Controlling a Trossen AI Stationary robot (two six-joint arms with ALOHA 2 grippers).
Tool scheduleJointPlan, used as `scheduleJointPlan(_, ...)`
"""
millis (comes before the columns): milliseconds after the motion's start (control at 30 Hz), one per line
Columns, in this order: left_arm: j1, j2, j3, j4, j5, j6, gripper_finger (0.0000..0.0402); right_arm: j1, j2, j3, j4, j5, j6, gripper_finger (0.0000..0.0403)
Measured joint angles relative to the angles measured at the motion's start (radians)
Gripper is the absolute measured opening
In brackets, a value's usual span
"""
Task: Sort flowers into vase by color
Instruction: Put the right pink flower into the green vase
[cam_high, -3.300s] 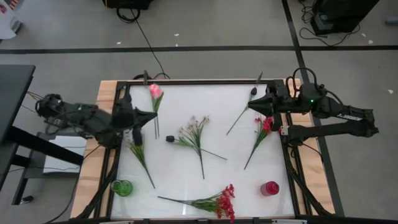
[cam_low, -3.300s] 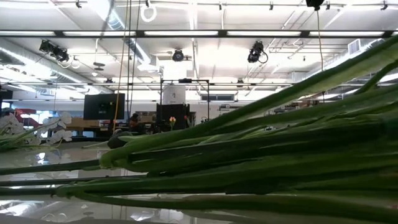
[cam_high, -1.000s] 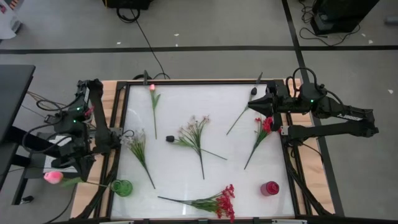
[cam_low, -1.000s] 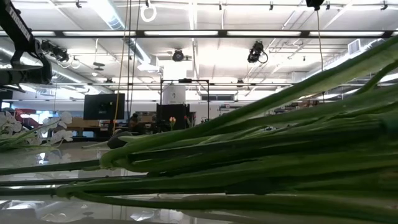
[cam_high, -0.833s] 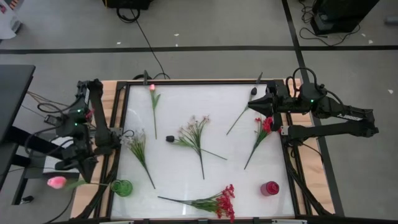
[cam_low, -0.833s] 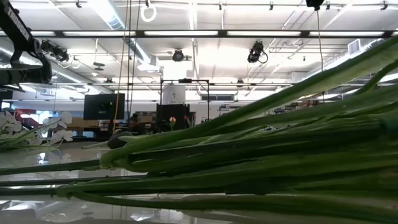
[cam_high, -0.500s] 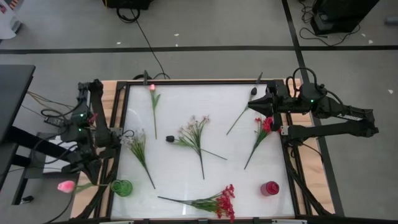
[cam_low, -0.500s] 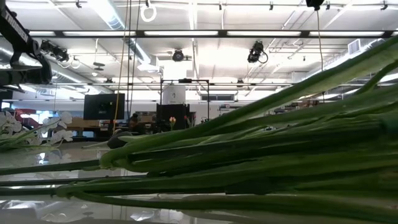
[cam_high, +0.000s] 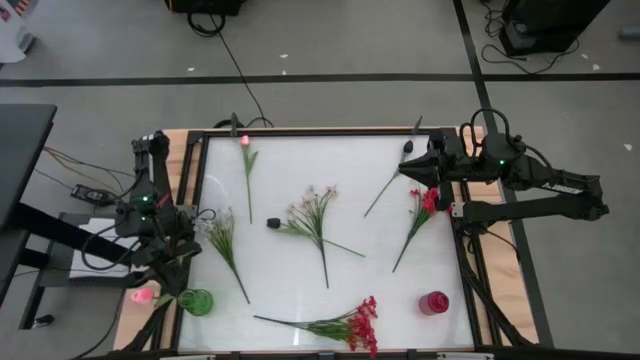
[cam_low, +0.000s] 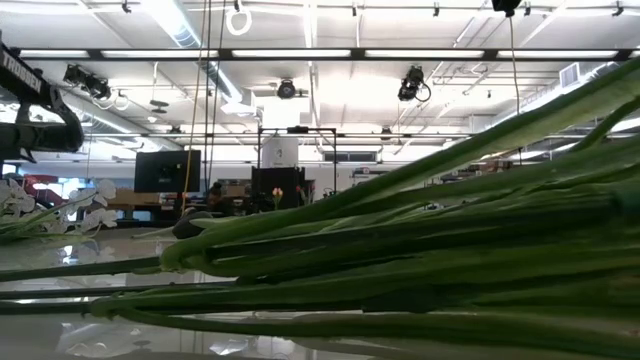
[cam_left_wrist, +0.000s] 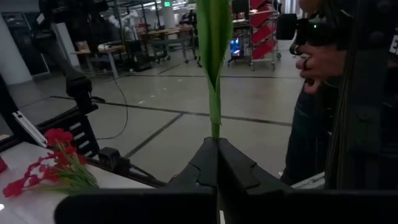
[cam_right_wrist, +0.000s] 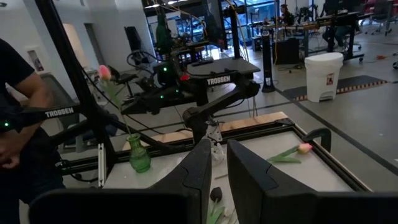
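Observation:
My left gripper (cam_high: 162, 280) is over the table's near left corner, shut on a pink rosebud flower (cam_high: 138, 296) beside the green vase (cam_high: 196, 302). In the right wrist view the rosebud (cam_right_wrist: 104, 73) stands high and its stem runs down toward the green vase's mouth (cam_right_wrist: 137, 140). Whether the stem's end is inside, I cannot tell. My right gripper (cam_high: 404, 170) waits at the table's far right, narrowly open and holding nothing. A second pink rosebud (cam_high: 245, 142) lies flat on the table at the far left. My left gripper pinches the flower's green stem (cam_left_wrist: 215, 132) between its two fingers, which lie roughly level and across the stem. The stem and a long leaf (cam_left_wrist: 213, 37) rise upright above the fingers. The flower is lifted clear of the table; the stem below the fingers is hidden by them.
Lying on the white table are a leafy stem (cam_high: 224, 243), a pale sprig (cam_high: 310, 215), a dark-bud stem (cam_high: 385, 190) and two red sprays (cam_high: 420, 213) (cam_high: 352, 325). A red vase (cam_high: 433, 302) stands near right. A person (cam_left_wrist: 323, 93) stands beyond the table.
My left gripper has carried the pink rosebud flower from over the table's left part leftward and much nearer, toward the green vase, staying shut on the stem. The bud has moved with it. My right arm has kept still.

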Motion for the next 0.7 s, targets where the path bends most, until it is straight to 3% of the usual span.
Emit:
scheduleJointPlan(100,0.000,-0.016,-0.009,0.003,-0.017,0.047,0.0005,0.000,0.000,0.000,0.000,0.000,0.000,0.0062)
scheduleJointPlan(333,0.000,-0.051,-0.009,0.013,-0.183,0.130,0.0006,0.000,0.000,0.000,0.000,0.000,0.000,0.0062)
scheduleJointPlan(700,0.000,-0.066,-0.009,-0.030,-0.196,0.060,0.0007,0.000,0.000,0.000,0.000,0.000,0.000,0.0062)
